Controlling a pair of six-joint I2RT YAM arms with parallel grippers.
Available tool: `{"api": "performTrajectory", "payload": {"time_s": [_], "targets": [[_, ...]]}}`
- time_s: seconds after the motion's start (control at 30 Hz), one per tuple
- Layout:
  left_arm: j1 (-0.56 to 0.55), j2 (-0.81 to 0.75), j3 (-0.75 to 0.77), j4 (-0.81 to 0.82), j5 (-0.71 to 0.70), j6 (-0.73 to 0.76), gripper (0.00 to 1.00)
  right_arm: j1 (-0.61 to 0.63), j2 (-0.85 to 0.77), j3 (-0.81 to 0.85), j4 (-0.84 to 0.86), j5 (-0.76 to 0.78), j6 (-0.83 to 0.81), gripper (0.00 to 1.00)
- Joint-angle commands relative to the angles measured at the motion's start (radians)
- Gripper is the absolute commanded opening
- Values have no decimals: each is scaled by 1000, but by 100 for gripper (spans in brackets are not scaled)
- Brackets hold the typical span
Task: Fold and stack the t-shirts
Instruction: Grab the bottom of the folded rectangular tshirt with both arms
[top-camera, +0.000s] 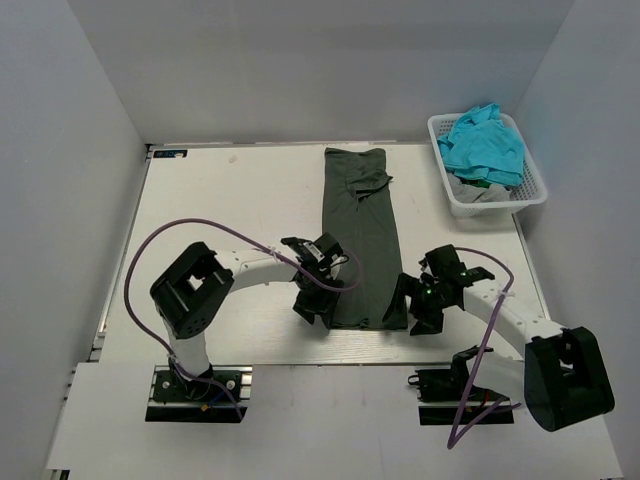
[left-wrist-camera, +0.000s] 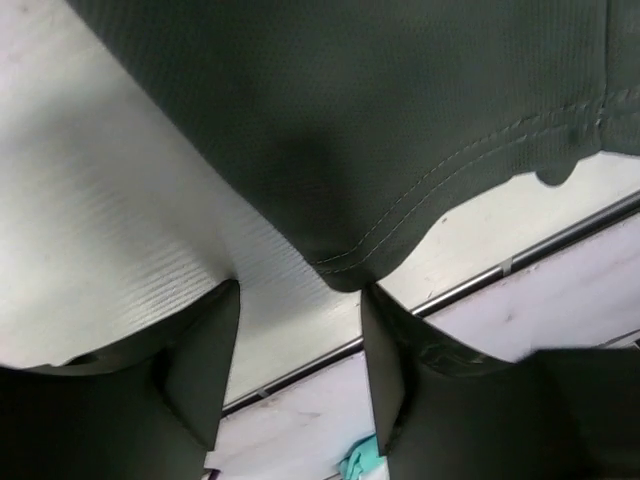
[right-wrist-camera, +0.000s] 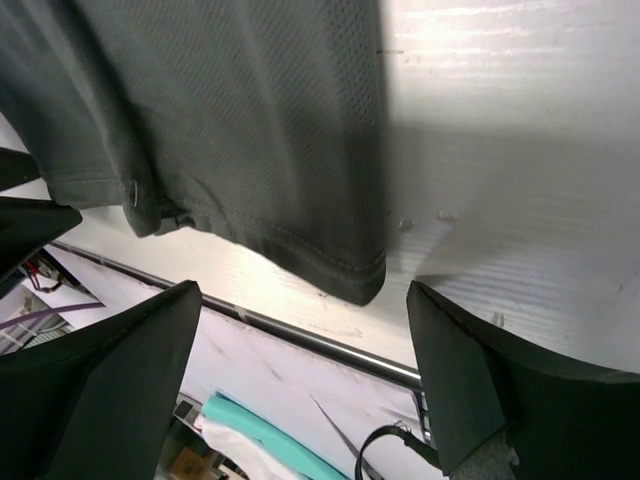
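A dark charcoal-grey t-shirt (top-camera: 360, 225) lies folded into a long narrow strip down the middle of the table. Its near hem shows in the left wrist view (left-wrist-camera: 400, 120) and the right wrist view (right-wrist-camera: 250, 130). My left gripper (top-camera: 318, 312) is open at the strip's near left corner, which sits just past the fingertips (left-wrist-camera: 300, 290). My right gripper (top-camera: 410, 318) is open wide at the near right corner (right-wrist-camera: 310, 300), not touching the cloth. Turquoise-blue t-shirts (top-camera: 484, 145) lie heaped in the basket.
A white lattice basket (top-camera: 455, 200) stands at the far right of the table, with a grey cloth under the turquoise ones. The table's near edge with its metal rail (right-wrist-camera: 300, 335) runs just below both grippers. White walls close in the sides.
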Motion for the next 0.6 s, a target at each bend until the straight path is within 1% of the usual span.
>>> {"api": "performTrajectory", "payload": {"time_s": [0.0, 0.03, 0.07, 0.1, 0.17, 0.2, 0.23, 0.3, 0.33, 0.37, 0.4, 0.43, 0.47, 0.5, 0.57], "targets": [[-16, 48, 35, 52, -57, 19, 58, -3, 27, -19, 46, -5, 23, 88], [-16, 48, 47, 52, -57, 19, 53, 0, 30, -19, 49, -3, 26, 85], [-25, 60, 47, 40, -57, 19, 46, -2, 33, -20, 53, -3, 26, 85], [-25, 60, 47, 40, -57, 19, 43, -3, 38, -20, 58, 13, 32, 82], [-25, 71, 47, 40, -48, 28, 34, -2, 43, -23, 76, 49, 34, 69], [-36, 80, 56, 40, -48, 28, 22, -3, 50, -20, 92, 61, 35, 65], [-36, 80, 67, 40, -48, 37, 15, -2, 58, -19, 101, 84, 32, 65], [-45, 93, 79, 28, -57, 37, 0, -3, 88, -6, 111, 87, 26, 60], [-45, 93, 79, 19, -66, 37, 0, -5, 96, -2, 113, 83, 23, 44], [-45, 93, 90, 9, -66, 37, 0, -2, 101, -2, 113, 63, 21, 34], [-45, 93, 90, 9, -66, 37, 0, 0, 110, -3, 116, 57, 20, 26], [-45, 80, 99, 9, -57, 37, 0, 1, 109, -5, 122, 43, 23, 9], [-45, 70, 99, 0, -57, 24, 0, 3, 105, -6, 115, 40, 21, 2], [-45, 50, 99, -10, -48, 24, 0, 1, 89, -8, 107, 35, 23, 0], [-45, 27, 99, -32, -48, -5, 0, 3, 63, -17, 86, 27, 17, 0]]}}
